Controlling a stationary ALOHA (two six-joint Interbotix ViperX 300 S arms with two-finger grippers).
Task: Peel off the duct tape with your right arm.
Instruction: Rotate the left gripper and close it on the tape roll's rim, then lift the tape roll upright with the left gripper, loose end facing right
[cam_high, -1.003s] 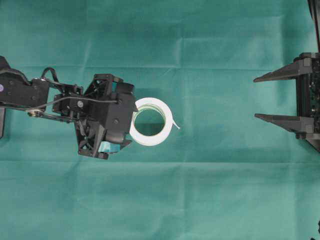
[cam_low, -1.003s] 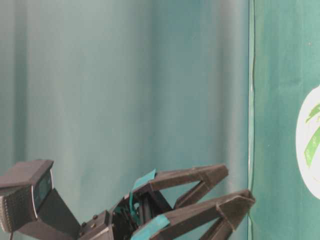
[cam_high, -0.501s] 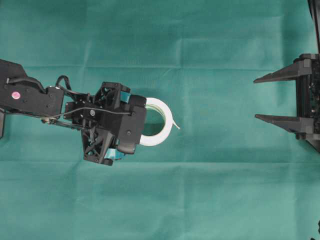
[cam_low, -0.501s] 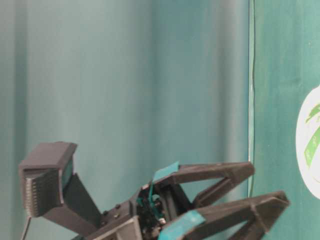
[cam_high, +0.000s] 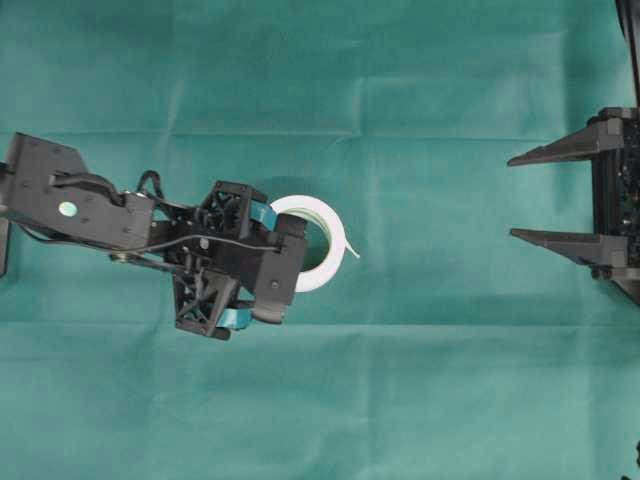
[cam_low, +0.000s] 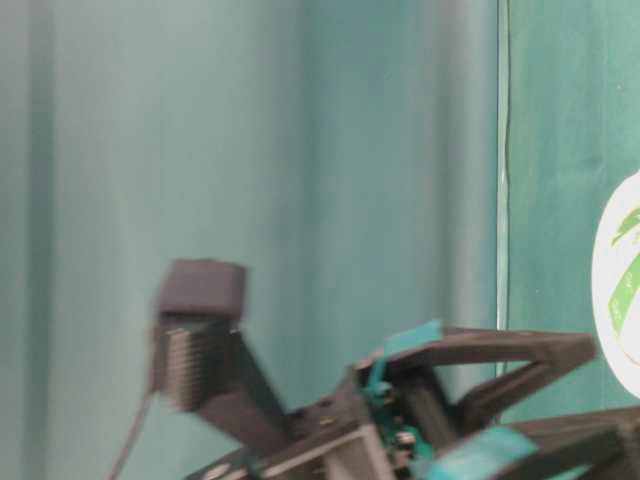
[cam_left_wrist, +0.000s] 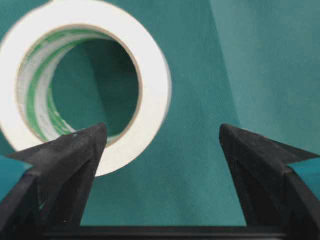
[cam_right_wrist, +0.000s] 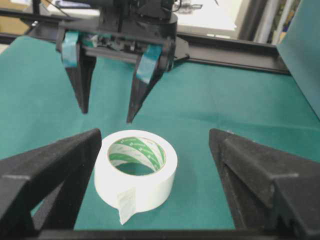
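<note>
The duct tape (cam_high: 327, 240), a white roll with a green-streaked core, lies flat on the green cloth. Its loose tab (cam_right_wrist: 125, 202) points toward my right gripper. My left gripper (cam_high: 262, 262), with teal strips on its fingers, hangs open over the roll's left side and hides part of it. In the left wrist view one finger (cam_left_wrist: 75, 150) is over the roll's (cam_left_wrist: 150, 65) hole and the other is over bare cloth. My right gripper (cam_high: 512, 195), with plain black fingers, is open and empty, well to the right of the roll. In its own view (cam_right_wrist: 155, 134) the roll (cam_right_wrist: 150, 185) sits between the fingers, farther ahead.
Green cloth (cam_high: 420, 380) covers the table, with fold creases across it. A black frame rail (cam_right_wrist: 230, 47) runs behind the left arm. At table level the blurred left gripper (cam_low: 480, 400) fills the bottom and the roll (cam_low: 622, 290) shows at the right edge.
My left gripper has moved right over the roll, covering more of it. The roll and my right gripper have not moved.
</note>
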